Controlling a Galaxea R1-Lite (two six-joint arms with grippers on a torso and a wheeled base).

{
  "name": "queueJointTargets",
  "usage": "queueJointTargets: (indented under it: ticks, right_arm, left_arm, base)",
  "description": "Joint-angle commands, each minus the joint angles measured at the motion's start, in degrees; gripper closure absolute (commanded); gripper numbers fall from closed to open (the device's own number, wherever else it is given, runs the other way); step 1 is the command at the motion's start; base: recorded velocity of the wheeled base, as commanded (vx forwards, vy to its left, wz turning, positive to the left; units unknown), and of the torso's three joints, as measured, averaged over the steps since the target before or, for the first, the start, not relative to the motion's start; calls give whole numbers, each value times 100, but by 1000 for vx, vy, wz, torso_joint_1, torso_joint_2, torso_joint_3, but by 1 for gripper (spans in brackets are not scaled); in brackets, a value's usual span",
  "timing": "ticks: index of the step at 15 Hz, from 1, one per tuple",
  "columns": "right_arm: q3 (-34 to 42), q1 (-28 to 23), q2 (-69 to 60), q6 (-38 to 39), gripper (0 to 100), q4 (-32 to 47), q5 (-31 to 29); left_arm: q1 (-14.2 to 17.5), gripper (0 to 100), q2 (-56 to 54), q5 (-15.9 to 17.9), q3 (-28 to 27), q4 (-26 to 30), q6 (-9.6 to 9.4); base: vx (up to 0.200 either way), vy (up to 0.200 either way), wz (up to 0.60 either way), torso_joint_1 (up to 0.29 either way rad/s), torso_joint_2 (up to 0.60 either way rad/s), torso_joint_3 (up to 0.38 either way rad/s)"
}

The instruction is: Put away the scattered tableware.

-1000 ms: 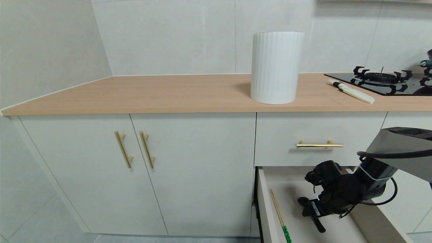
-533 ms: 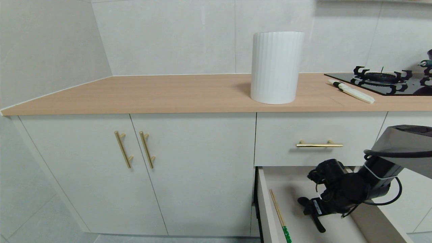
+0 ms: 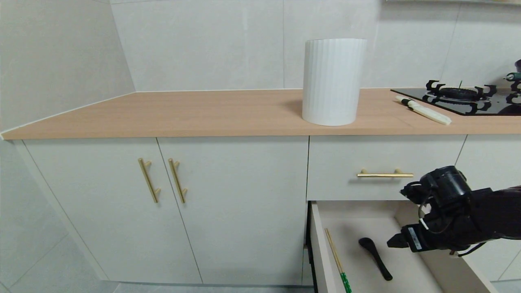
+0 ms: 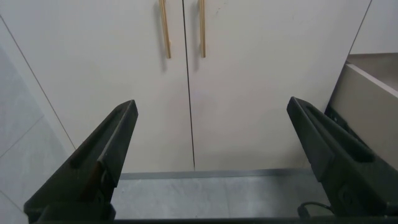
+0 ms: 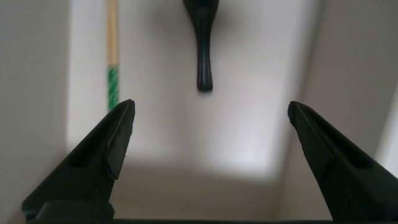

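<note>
A black spoon [image 3: 375, 257] lies on the floor of the open drawer [image 3: 321, 252], beside a pair of wooden chopsticks with green ends [image 3: 337, 259]. My right gripper [image 3: 397, 241] hangs open above the drawer's right side, clear of the spoon. In the right wrist view the spoon's handle [image 5: 204, 50] and the chopsticks [image 5: 112, 56] lie below the open right gripper [image 5: 205, 162]. A long pale thing with a black band [image 3: 424, 110] lies on the wooden countertop [image 3: 183, 114] next to the stove. My left gripper [image 4: 211, 168] is open, low in front of the cabinet doors [image 4: 186, 81].
A tall white ribbed container [image 3: 333, 81] stands on the countertop. A black gas stove [image 3: 464, 98] is at the right. A shut drawer with a gold handle [image 3: 385, 175] sits above the open one. Two cabinet doors with gold handles [image 3: 163, 181] are at the left.
My right gripper let go of the black spoon, which now lies in the drawer, and drew back up and to the right.
</note>
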State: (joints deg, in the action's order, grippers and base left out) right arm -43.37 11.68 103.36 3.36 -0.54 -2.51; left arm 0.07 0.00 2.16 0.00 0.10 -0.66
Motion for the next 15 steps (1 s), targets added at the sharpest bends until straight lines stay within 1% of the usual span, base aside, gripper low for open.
queueJointTargets:
  ticks: [1,3,4,7,11,15]
  right_arm:
    - [207,98,-985,-20,0,54,5]
    - [259,98,-1416,-46,0,247,5]
    - [268,98,-1477,-55,0,317,5]
    - [321,98,-1635,-169,0,361,-4]
    - [514,291,-1934,-328,0,361,23]
    - [593,449,-1952,-345,0,361,-4]
  left_arm:
    - [1,0,0,4,0,-1,-4]
    - [1,0,0,4,0,-1,-40]
    - [1,0,0,4,0,-1,4]
    - [1,0,0,4,0,-1,-13]
    - [1,0,0,4,0,-1,-4]
    - [1,0,0,4,0,-1,-4]
  base:
    - [0,0,0,0,0,0]
    - [0,0,0,0,0,0]
    - [0,0,0,0,0,0]
    - [0,0,0,0,0,0]
    - [-200,0,0,6,1,5]
    - [-200,0,0,-2,2,4]
